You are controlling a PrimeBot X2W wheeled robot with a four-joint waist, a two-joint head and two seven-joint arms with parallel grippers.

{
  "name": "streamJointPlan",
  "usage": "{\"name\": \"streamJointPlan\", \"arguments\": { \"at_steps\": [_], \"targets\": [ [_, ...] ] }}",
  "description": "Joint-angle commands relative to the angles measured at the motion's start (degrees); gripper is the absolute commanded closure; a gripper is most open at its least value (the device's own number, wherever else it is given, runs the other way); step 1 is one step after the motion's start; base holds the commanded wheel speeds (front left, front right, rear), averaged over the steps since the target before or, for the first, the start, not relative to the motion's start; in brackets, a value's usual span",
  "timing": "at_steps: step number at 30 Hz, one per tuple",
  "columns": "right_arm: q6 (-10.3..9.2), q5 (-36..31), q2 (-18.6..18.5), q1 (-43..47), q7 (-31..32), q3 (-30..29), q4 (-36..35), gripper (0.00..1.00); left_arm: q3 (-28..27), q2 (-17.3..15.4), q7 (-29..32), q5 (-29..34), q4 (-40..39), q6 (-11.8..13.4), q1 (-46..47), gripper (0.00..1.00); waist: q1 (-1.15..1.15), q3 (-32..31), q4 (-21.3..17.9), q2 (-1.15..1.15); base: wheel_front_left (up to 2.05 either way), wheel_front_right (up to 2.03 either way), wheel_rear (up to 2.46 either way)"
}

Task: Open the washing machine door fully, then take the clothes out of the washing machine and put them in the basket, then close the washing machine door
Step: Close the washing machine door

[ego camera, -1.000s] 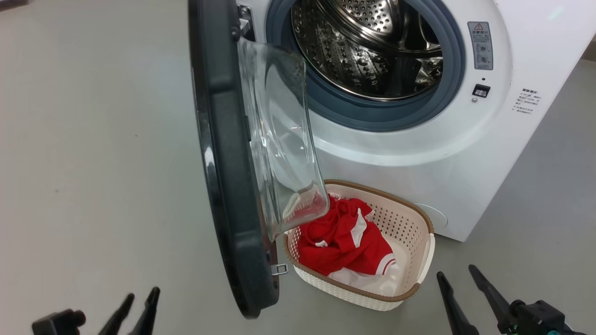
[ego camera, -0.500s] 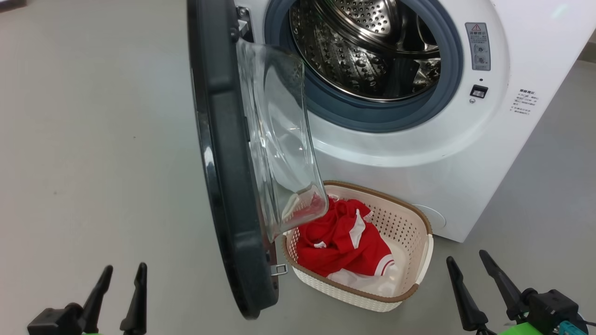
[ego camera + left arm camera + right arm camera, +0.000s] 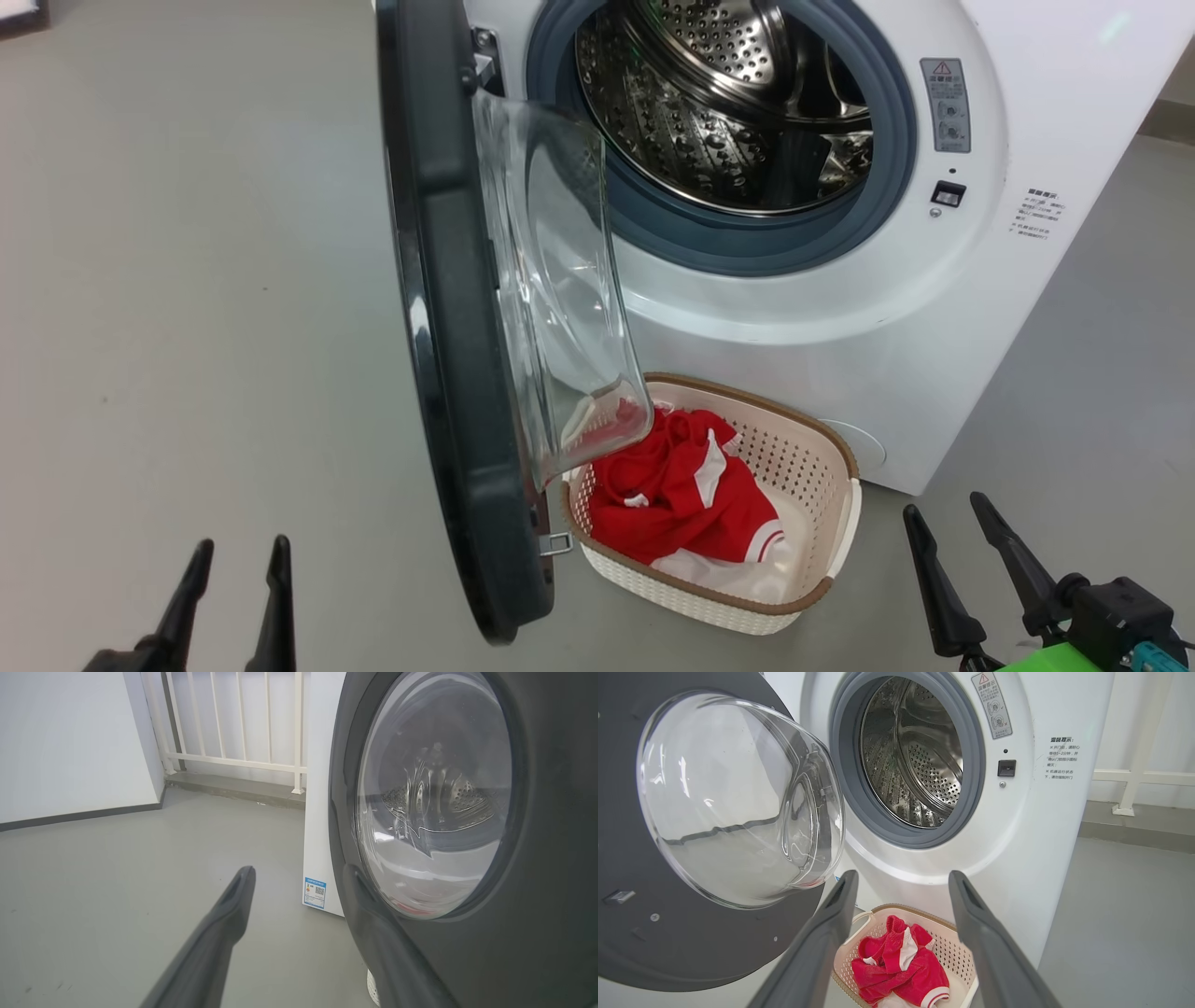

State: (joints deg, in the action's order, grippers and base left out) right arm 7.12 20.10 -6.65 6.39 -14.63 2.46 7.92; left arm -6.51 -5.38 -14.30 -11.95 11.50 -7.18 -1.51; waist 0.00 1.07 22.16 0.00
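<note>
Red clothes (image 3: 686,495) lie bunched in basket (image 3: 691,597), on floor just before washing machine (image 3: 840,345), below its opening. Drum (image 3: 719,121) looks empty. Washing machine door (image 3: 448,327) swung out from machine, glass bowl over basket corner. Left gripper (image 3: 240,546) outside door, fingers spread wide, empty. Right gripper (image 3: 945,509) before machine front, likewise wide, empty. Only closing left. Risks: finger skids off glossy rim; weak push misses latch; door may clip basket, clearance unclear.

Laundry area: washing machine (image 3: 794,317), basket (image 3: 672,597), grey floor (image 3: 187,280).
</note>
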Motion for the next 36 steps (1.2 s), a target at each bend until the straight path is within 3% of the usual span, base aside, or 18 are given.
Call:
{"name": "streamJointPlan", "arguments": {
  "at_steps": [1, 15, 17, 18, 22, 28, 36],
  "targets": [
    [0.36, 0.2, -0.5, -0.8, -0.4, 1.1, -1.1, 0.0, -2.0, -0.4, -0.7, 0.7, -1.5, -0.3, 0.5, 0.0, 0.0, -0.2, -0.1, 0.0, 0.0, 0.0, 0.0],
    [0.36, 0.2, -0.2, -0.4, -0.4, 1.1, -0.7, 0.0, -1.5, -0.3, -0.7, -1.0, -1.8, -0.3, 0.6, 0.0, 0.0, -0.7, -0.3, 0.0, 0.0, 0.0, 0.0],
    [0.36, 0.2, -0.1, -0.4, -0.4, 1.0, -0.8, 0.0, -0.6, -0.6, -0.7, -3.3, -2.3, -0.3, 1.0, 0.79, 0.0, -0.6, -0.3, 0.0, 0.0, 0.0, 0.0],
    [0.36, 0.1, -0.1, -0.4, -0.4, 1.0, -0.8, 0.0, 0.1, -1.0, -0.7, -4.7, -2.8, -0.3, 1.3, 1.0, 0.0, -0.6, -0.4, 0.0, 0.0, 0.0, 0.0],
    [0.36, 0.1, 0.0, -0.5, -0.4, 1.1, -0.8, 0.0, 2.3, -2.3, -0.7, -9.6, -4.6, -0.3, 2.0, 1.0, 0.0, -0.3, -0.5, 0.0, 0.0, 0.0, 0.0],
    [0.36, 0.1, 0.3, -0.9, -0.4, 1.3, -0.8, 0.0, 6.5, -6.9, -0.7, -15.8, -9.2, -0.3, 3.2, 1.0, 0.0, 0.2, -1.6, 0.0, 0.0, 0.0, 0.0],
    [0.36, 0.0, 0.7, -1.9, -0.4, 1.2, -1.0, 0.0, 12.9, -10.5, -0.7, -18.4, -12.9, -0.3, 5.5, 1.0, 0.0, 1.8, -4.0, 0.0, 0.0, 0.0, 0.0]
  ]
}}
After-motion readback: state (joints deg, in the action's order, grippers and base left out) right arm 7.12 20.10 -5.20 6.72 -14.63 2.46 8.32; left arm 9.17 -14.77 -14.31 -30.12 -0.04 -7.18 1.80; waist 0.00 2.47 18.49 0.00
